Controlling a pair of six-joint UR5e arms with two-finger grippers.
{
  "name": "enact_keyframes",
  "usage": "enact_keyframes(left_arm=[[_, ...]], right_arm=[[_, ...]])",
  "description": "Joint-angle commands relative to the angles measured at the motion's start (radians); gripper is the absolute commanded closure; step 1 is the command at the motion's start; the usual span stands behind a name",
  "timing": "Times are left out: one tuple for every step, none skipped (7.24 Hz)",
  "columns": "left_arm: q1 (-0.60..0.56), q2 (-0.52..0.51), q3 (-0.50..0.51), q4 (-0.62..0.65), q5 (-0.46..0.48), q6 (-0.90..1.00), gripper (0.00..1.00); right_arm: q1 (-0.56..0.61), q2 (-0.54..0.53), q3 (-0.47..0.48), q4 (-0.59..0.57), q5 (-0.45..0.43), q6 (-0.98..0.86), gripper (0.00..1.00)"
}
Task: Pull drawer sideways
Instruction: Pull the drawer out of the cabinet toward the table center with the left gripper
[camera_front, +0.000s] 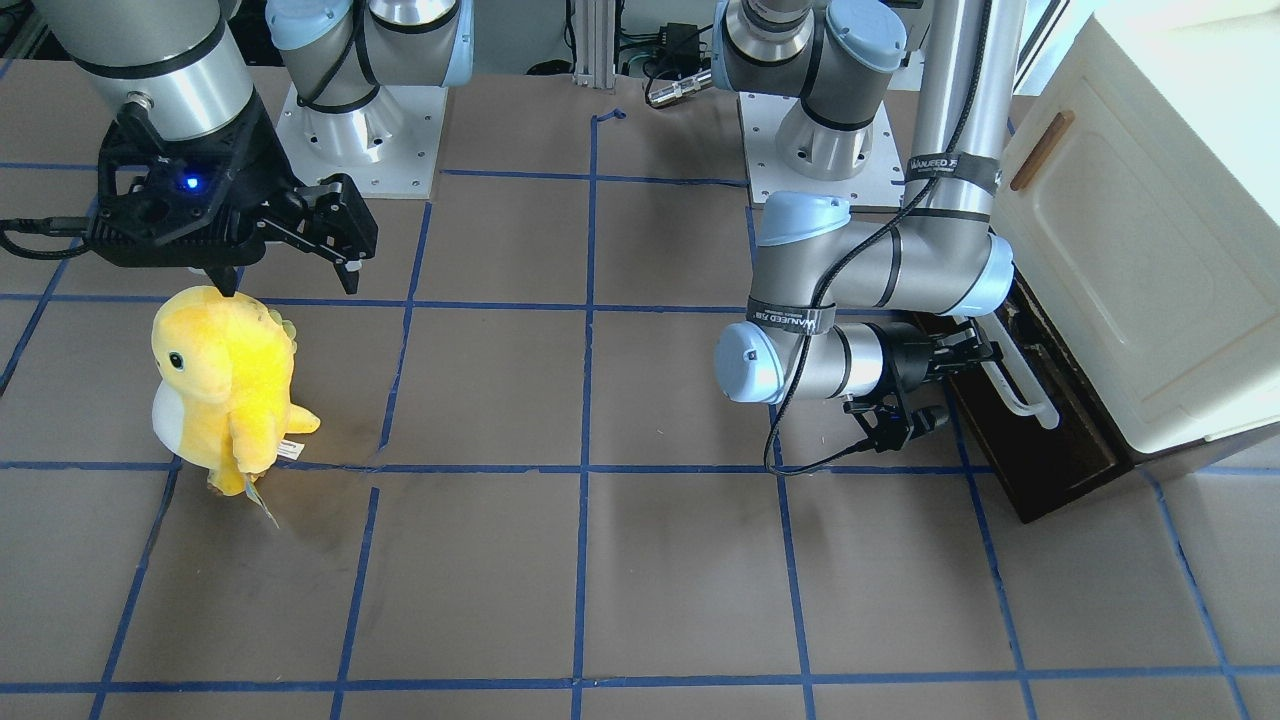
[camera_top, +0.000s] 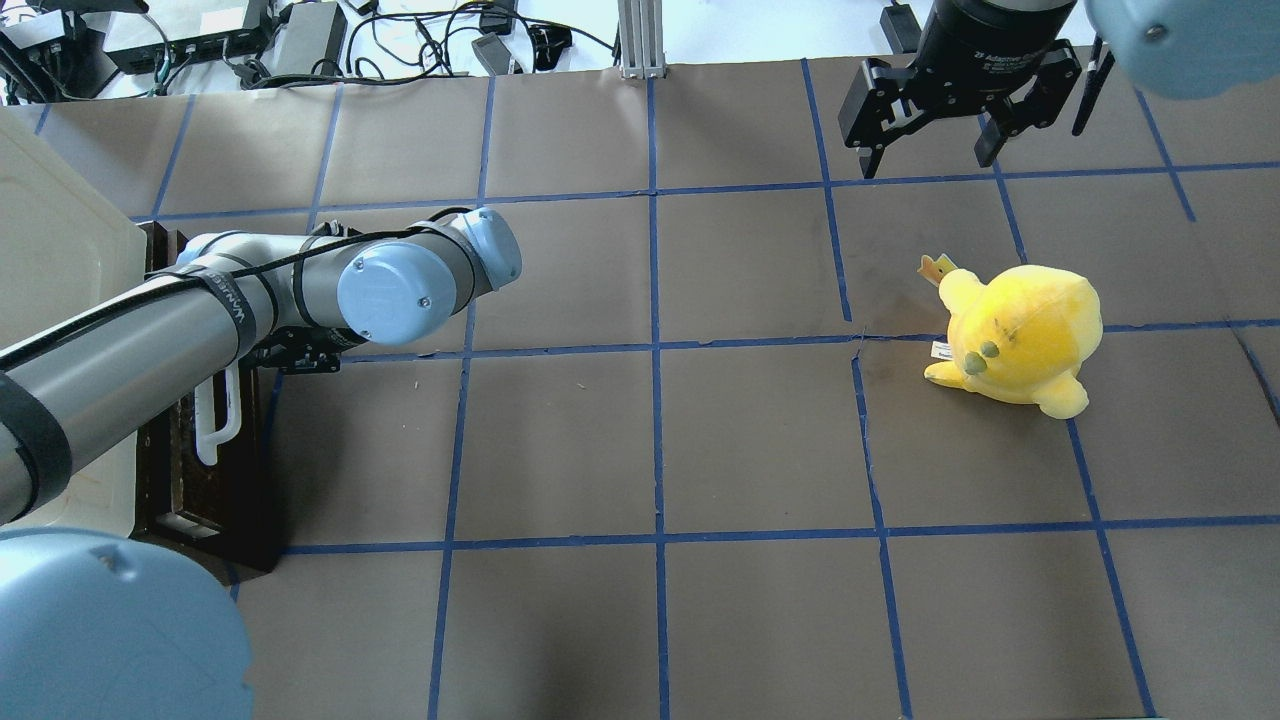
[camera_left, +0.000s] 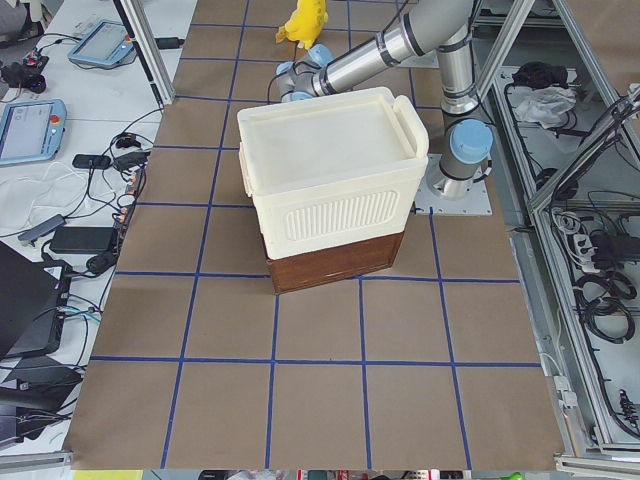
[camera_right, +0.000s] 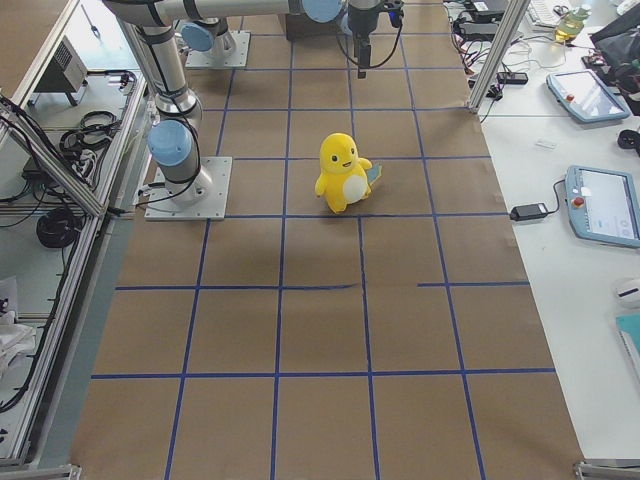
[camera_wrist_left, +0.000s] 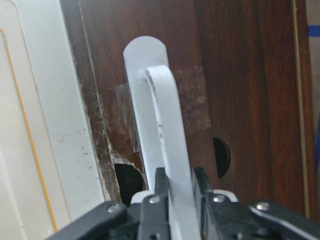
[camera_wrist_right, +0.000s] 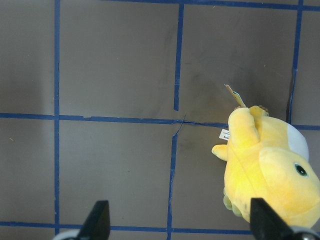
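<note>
i find the left gripper (camera_wrist_left: 180, 186) extended level, fingers pinching the handle (camera_wrist_left: 159, 120) of the drawer (camera_wrist_left: 245, 100); right gripper (camera_wrist_right: 181, 220) points downward, fingers spread.

- Silver-grey tubular left arm (camera_front: 940, 270) with pale blue round joint caps; a black cable lies along it under black straps lettered in white.
- Black angular left gripper (camera_wrist_left: 180, 175) with small screws in its knuckles.
- Black right gripper (camera_front: 288, 285) with a blue light on its housing.

Left hand (camera_top: 270, 356) mostly hidden beneath its own forearm overhead; drawer handle (camera_wrist_left: 160, 130) cut by bottom edge.
</note>
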Motion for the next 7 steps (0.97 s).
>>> enact_keyframes(left_arm=[[-0.006, -0.002, 0.0, 0.0, -0.002, 0.0, 0.78], [-0.015, -0.005, 0.004, 0.0, -0.004, -0.002, 0.78], [-0.031, -0.009, 0.019, 0.0, -0.025, 0.0, 0.78], [-0.037, -0.015, 0.037, 0.0, -0.043, 0.001, 0.78], [-0.041, -0.015, 0.042, 0.0, -0.048, 0.009, 0.78], [-0.043, -0.015, 0.042, 0.0, -0.063, 0.009, 0.78], [-0.043, -0.015, 0.045, 0.0, -0.065, 0.01, 0.78]], right_arm=[[0.0, 0.0, 0.0, 0.0, 0.0, 0.0, 0.0], [0.0, 0.0, 0.0, 0.0, 0.0, 0.0, 0.0], [0.0, 0.0, 0.0, 0.0, 0.0, 0.0, 0.0], [0.0, 0.0, 0.0, 0.0, 0.0, -0.002, 0.0], [0.0, 0.0, 0.0, 0.0, 0.0, 0.0, 0.0], [0.0, 0.0, 0.0, 0.0, 0.0, 0.0, 0.0], [0.0, 0.0, 0.0, 0.0, 0.0, 0.0, 0.0]])
